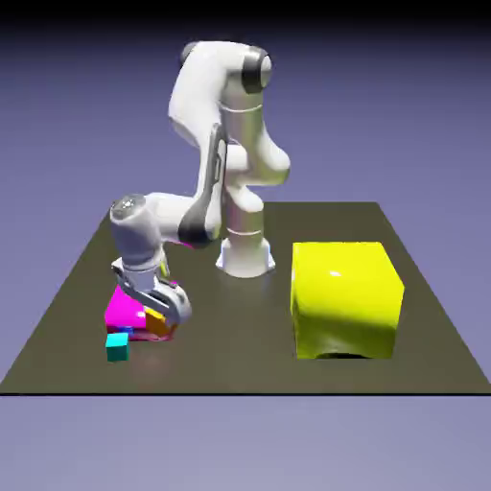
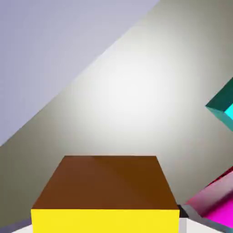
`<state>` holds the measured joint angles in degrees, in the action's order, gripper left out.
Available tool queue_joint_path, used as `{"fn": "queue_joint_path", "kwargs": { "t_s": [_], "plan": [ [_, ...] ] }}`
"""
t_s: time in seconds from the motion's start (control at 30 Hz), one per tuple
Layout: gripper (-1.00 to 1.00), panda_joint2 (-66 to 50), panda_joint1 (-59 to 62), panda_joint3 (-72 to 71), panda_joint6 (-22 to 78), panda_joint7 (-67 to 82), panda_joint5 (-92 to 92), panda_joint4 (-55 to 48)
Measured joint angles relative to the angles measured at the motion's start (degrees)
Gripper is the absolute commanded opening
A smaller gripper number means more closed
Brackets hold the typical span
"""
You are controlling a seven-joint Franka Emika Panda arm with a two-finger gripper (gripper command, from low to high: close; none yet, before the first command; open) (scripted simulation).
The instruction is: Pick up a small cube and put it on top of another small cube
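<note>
The small cube (image 1: 155, 326), orange-yellow and tiny, sits low over the table at the exterior view's left. My gripper (image 1: 161, 318) is down around it, tilted. In the hand view the small cube (image 2: 107, 191) fills the bottom middle between my fingertips, with a brown shaded top and a bright yellow front face. The jaws are shut on it. A second small cube is visible in both views.
A magenta cube (image 1: 122, 307) touches the gripper's side and shows at the hand view's lower right (image 2: 216, 205). A teal cube (image 1: 118, 345) lies just in front of it, seen also as the teal cube (image 2: 223, 107). A big yellow block (image 1: 343, 299) stands at the right of the dark table (image 1: 240, 364).
</note>
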<state>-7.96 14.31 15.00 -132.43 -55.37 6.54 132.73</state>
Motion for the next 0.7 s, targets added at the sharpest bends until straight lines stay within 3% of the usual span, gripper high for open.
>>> {"fn": "queue_joint_path", "kwargs": {
  "t_s": [0.33,0.43,0.57,0.6,0.7],
  "plan": [
    [-1.00,20.77,9.05,13.82,10.11,2.31,-10.67,10.88],
    [-1.00,20.72,10.48,13.17,9.64,1.14,-12.12,12.83],
    [-1.00,14.08,10.37,13.48,-0.31,3.86,-8.91,16.76],
    [1.00,12.63,10.32,13.55,-2.48,4.45,-8.22,17.62],
    [1.00,14.28,10.38,13.46,0.00,3.65,-9.20,16.64]
  ]
}}
